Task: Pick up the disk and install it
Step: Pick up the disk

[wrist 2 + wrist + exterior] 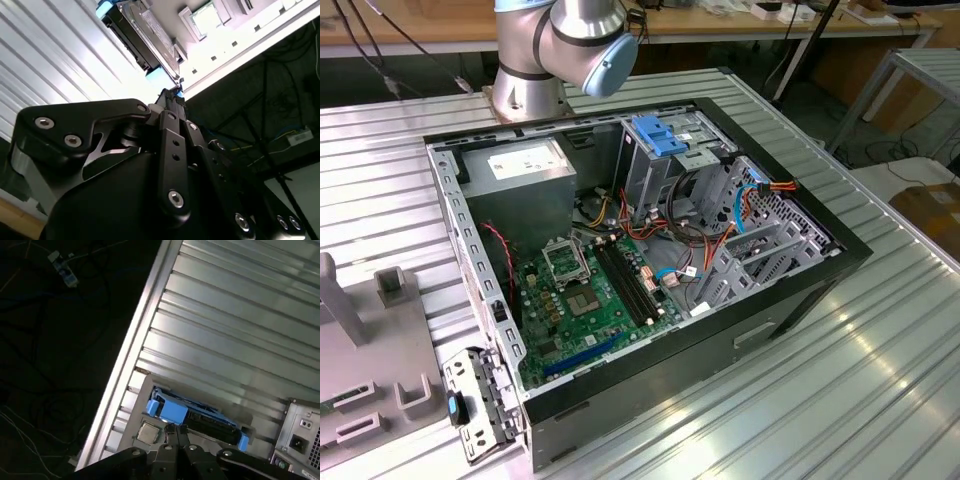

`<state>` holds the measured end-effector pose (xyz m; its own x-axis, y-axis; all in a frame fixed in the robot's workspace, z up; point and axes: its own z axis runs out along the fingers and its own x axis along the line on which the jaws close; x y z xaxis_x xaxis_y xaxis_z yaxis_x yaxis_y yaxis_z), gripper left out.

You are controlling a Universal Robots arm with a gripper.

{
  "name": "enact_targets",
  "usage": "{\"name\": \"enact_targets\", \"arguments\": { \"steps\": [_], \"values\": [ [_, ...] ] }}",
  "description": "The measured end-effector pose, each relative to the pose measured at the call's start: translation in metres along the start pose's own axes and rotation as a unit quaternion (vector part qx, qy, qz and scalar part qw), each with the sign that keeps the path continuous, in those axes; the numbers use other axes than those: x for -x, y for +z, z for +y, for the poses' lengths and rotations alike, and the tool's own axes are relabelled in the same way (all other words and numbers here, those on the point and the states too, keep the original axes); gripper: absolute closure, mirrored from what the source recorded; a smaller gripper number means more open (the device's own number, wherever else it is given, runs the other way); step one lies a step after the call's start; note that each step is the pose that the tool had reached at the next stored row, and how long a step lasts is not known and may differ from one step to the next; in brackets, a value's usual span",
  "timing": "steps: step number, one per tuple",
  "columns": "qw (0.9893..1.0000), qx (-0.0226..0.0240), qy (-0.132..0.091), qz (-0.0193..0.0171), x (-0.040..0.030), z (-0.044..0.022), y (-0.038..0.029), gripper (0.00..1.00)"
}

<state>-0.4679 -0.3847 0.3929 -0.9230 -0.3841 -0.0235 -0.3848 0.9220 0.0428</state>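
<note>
The disk is a flat dark drive with bright blue rails and end tabs. It lies on a grey plate near the table's edge, in both wrist views. My gripper hovers over it, apart from it, with its black fingertips together and nothing between them. In the second wrist view the gripper points toward the disk's nearer blue end. The open computer case lies on its side in the exterior view, with a blue bracket on its drive cage.
A small square chip sits on the plate beside the disk. The case's rear with a power socket is close by. The ribbed metal table ends at an edge with dark floor and cables beyond. The arm's base stands behind the case.
</note>
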Motion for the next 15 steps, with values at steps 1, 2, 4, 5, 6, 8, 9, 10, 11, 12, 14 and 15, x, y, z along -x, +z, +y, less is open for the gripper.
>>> {"name": "enact_targets", "arguments": {
  "steps": [1, 2, 4, 5, 6, 8, 9, 10, 11, 12, 14, 15],
  "values": [
    [0.9999, -0.0002, -0.014, 0.0008, 0.0000, 0.0000, 0.0000, 0.89],
    [0.9995, -0.0003, -0.031, 0.0017, 0.0000, 0.0000, 0.0000, 0.89],
    [0.9969, 0.0001, -0.078, 0.0040, 0.0000, 0.0000, 0.0000, 0.89],
    [0.9942, 0.0005, -0.107, 0.0054, 0.0000, 0.0000, 0.0000, 0.89],
    [0.9910, 0.0006, -0.133, 0.0067, 0.0000, 0.0000, 0.0000, 0.89],
    [0.9853, 0.0009, -0.171, 0.0086, 0.0000, 0.0000, 0.0001, 0.89],
    [0.9815, 0.0010, -0.191, 0.0095, 0.0000, 0.0000, 0.0001, 0.89],
    [0.9768, 0.0011, -0.214, 0.0107, 0.0000, 0.0000, 0.0001, 0.89],
    [0.9750, 0.0011, -0.222, 0.0111, 0.0000, 0.0000, 0.0002, 0.89],
    [0.9730, 0.0010, -0.230, 0.0117, 0.0000, 0.0000, 0.0002, 0.89],
    [0.9661, 0.0008, -0.258, 0.0133, 0.0000, 0.0000, 0.0002, 0.89],
    [0.9644, 0.0008, -0.264, 0.0136, 0.0000, 0.0000, 0.0002, 0.89]
  ]
}}
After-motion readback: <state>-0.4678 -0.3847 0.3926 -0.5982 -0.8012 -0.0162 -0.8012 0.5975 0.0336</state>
